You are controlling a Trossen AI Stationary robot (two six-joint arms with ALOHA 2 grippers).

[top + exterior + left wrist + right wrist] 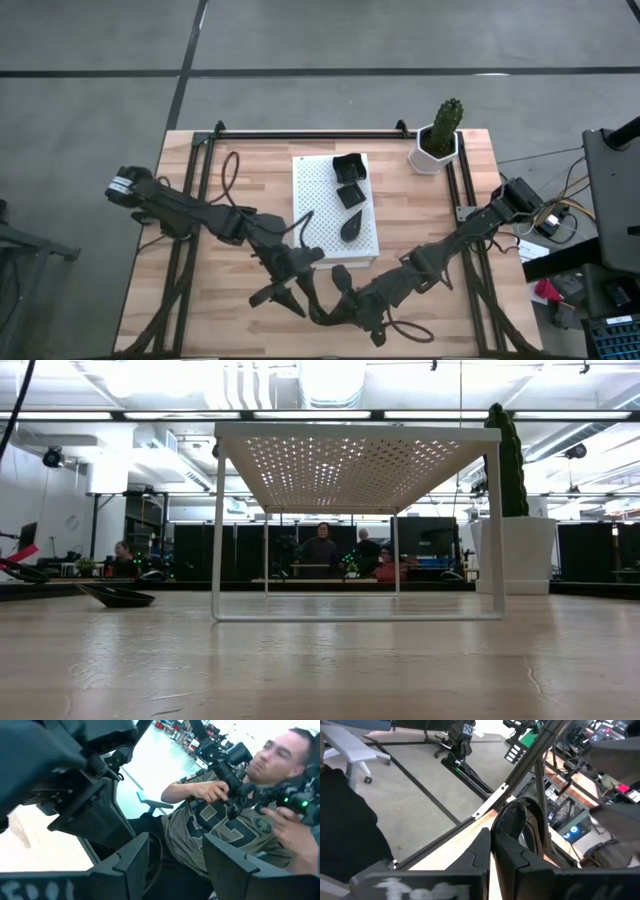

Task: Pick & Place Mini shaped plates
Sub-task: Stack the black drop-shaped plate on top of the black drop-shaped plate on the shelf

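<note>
Right hand (pixel 492 851), high over the front edge of the surface (pixel 420 220), looks closed on the rim of a small dark plate (pixel 512 822). To place it well, I would carry it level toward the white board (pixel 318 215), where other plates (pixel 352 228) already sit, and lower it onto a free spot before letting go. Left hand (pixel 175 855) waits open just beside it.
</note>
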